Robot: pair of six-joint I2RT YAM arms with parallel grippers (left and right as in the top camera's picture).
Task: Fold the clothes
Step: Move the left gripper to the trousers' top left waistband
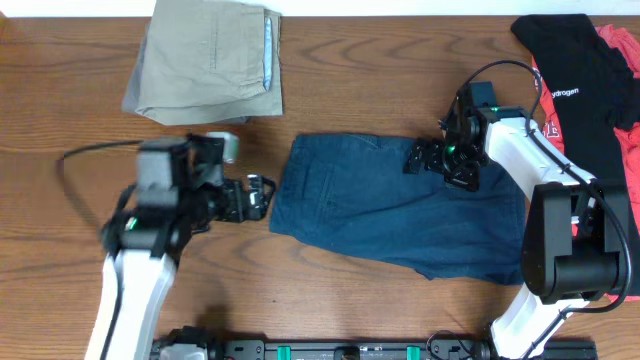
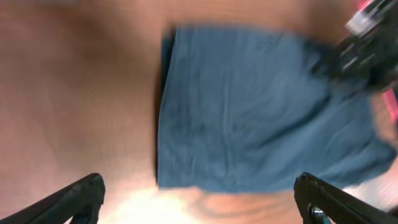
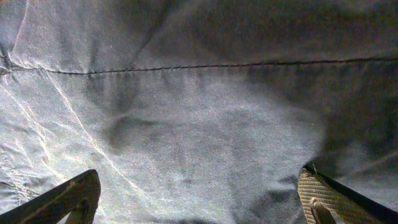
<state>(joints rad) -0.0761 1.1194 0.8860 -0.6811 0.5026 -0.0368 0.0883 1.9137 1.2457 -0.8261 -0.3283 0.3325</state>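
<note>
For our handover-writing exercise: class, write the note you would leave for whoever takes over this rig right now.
Left gripper: open, empty, just off the left edge of the navy shorts.
Right gripper: open, empty, over the shorts' upper edge.
Navy shorts lie spread mid-table, not gripped.
Done: khaki shorts lie folded at the back left.
Left: fold the navy shorts; a black shirt and red garment wait crumpled at the far right.
</note>
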